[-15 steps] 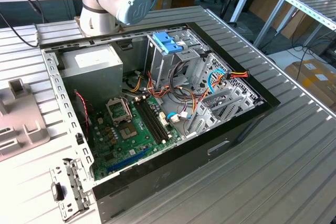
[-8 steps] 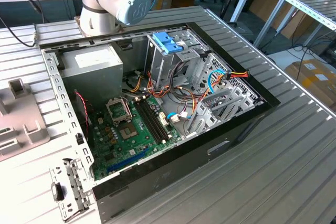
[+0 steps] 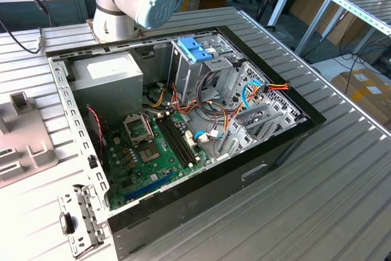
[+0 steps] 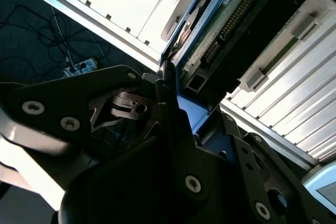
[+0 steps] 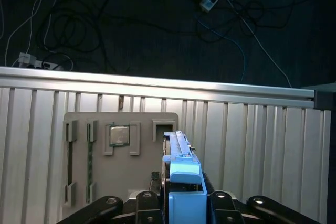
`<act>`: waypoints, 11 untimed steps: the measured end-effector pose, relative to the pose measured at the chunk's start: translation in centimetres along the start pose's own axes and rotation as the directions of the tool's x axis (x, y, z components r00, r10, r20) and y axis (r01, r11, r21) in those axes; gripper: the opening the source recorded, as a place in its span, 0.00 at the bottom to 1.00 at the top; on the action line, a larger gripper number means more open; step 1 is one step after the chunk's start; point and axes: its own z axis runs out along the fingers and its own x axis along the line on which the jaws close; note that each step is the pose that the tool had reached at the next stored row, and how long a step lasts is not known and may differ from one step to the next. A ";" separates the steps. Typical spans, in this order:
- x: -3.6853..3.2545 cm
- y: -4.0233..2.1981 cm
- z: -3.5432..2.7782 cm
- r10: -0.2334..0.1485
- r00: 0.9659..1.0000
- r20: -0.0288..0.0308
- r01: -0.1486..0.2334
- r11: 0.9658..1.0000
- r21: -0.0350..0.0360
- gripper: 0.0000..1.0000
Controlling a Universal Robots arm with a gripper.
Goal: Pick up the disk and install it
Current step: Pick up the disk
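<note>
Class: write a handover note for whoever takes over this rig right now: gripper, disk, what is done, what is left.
Gripper: shut on the disk, held edge-on, blue trim showing in the first wrist view.
Computer case: lies open on the table in the exterior view.
Done: pickup.
Left: the disk is not yet installed in the case.

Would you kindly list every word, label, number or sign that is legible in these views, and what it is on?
Nothing is legible.
White label on the power-supply box: too small.
Motherboard print: too small.
The disk, gripped edge-on by the end effector: no legible print in both wrist views.
</note>
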 end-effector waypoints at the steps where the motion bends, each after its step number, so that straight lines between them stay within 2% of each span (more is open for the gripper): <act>1: -0.01 0.00 -0.15 0.000 1.000 0.000 0.000 1.000 0.000 0.37; 11: -0.06 0.05 -1.29 0.000 1.000 0.000 0.000 1.000 0.000 0.37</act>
